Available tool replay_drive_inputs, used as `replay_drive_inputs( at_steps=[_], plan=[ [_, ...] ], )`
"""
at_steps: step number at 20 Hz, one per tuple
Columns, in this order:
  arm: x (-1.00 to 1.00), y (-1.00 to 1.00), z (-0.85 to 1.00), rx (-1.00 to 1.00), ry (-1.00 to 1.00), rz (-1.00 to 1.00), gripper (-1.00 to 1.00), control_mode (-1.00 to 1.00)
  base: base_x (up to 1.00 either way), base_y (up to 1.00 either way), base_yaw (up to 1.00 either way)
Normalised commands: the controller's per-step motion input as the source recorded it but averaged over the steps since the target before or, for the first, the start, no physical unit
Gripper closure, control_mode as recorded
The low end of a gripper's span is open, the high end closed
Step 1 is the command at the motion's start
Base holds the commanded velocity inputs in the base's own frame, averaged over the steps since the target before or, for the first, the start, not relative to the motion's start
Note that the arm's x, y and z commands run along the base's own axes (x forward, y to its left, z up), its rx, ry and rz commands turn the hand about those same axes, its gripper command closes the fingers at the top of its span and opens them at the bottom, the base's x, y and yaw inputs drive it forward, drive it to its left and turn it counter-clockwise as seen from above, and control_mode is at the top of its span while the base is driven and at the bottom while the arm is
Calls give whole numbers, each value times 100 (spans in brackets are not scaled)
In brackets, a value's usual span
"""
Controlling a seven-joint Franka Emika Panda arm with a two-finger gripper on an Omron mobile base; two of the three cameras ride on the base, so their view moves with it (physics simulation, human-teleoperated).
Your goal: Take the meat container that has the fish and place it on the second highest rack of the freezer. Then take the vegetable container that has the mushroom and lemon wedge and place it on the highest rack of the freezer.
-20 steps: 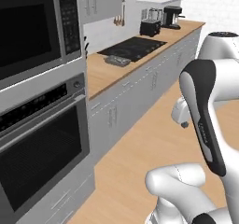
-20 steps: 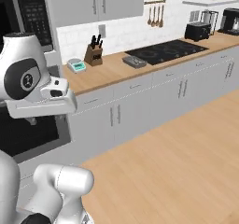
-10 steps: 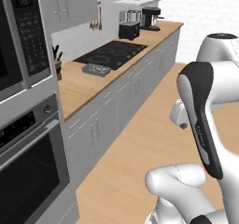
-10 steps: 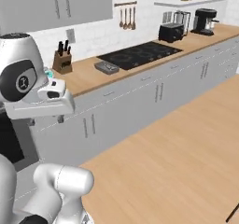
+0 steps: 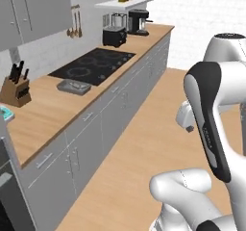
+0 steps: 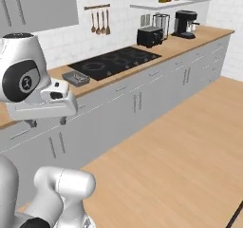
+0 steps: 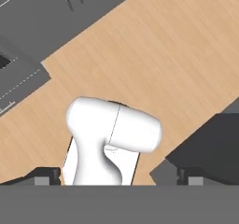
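Whole view swung right since earlier (we drove on): oven gone, meat container on counter, our fingers wide, empty.

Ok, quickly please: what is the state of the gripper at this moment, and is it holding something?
Gripper: open, jaws wide apart, holding nothing; it points down at the wooden floor.

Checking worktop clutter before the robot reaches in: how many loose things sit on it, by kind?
Toaster: 1
Coffee machine: 1
Clear jug: 1
Knife block: 1
Grey tray: 1
Teal-topped item: 1
Total: 6
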Motion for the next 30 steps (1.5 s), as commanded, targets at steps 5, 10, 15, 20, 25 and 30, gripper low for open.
replay_drive_inputs(
  at_steps=[5,10,15,20,25,30],
  plan=[
    [0,0,0,0,0,0,-100,100,83,0,-2],
    [0,0,0,0,0,0,-100,100,84,0,0],
    [0,0,0,0,0,0,-100,100,92,0,0],
    [0,0,0,0,0,0,-100,100,100,0,3],
    [0,0,0,0,0,0,-100,100,100,0,22],
    [0,0,0,0,0,0,-100,100,65,0,53]
  ],
)
